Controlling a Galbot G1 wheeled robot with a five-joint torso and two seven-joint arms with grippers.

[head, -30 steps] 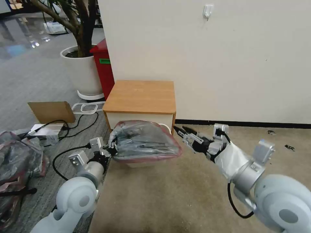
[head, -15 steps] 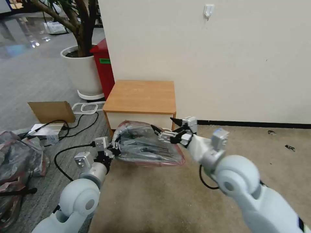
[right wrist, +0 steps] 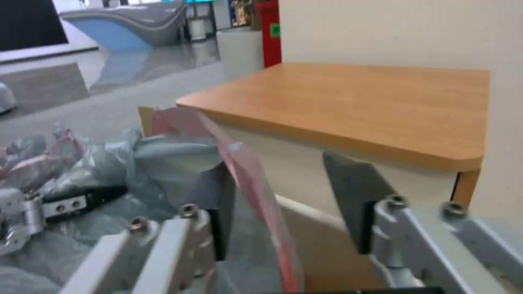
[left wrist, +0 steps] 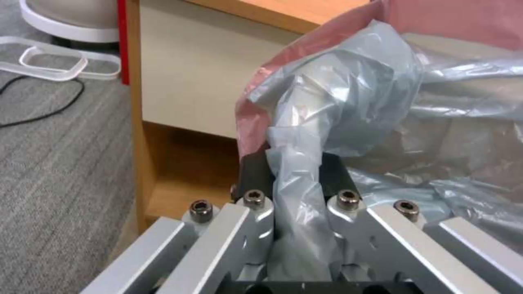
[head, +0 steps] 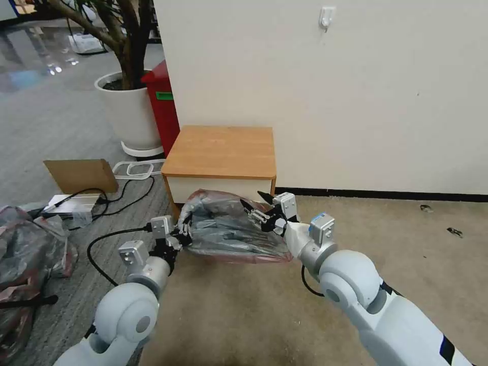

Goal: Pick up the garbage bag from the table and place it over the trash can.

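The grey garbage bag with its pink-red rim hangs spread out low in front of the table. My left gripper is shut on the bag's left end; the left wrist view shows a bunched strip of plastic pinched between the pads of the left gripper. My right gripper is open at the bag's far right edge. In the right wrist view the pink rim runs between the spread fingers of the right gripper. Behind it shows the trash can's cream rim.
A tall red bin and a white plant pot stand left of the table by the wall. Cardboard, black cables and a heap of similar bags lie on the left floor. Bare carpet lies to the right.
My right arm swung left from beside the bin to the bag's far right edge. The bag has sagged lower and now covers the cream rim in the head view. The left gripper keeps its hold.
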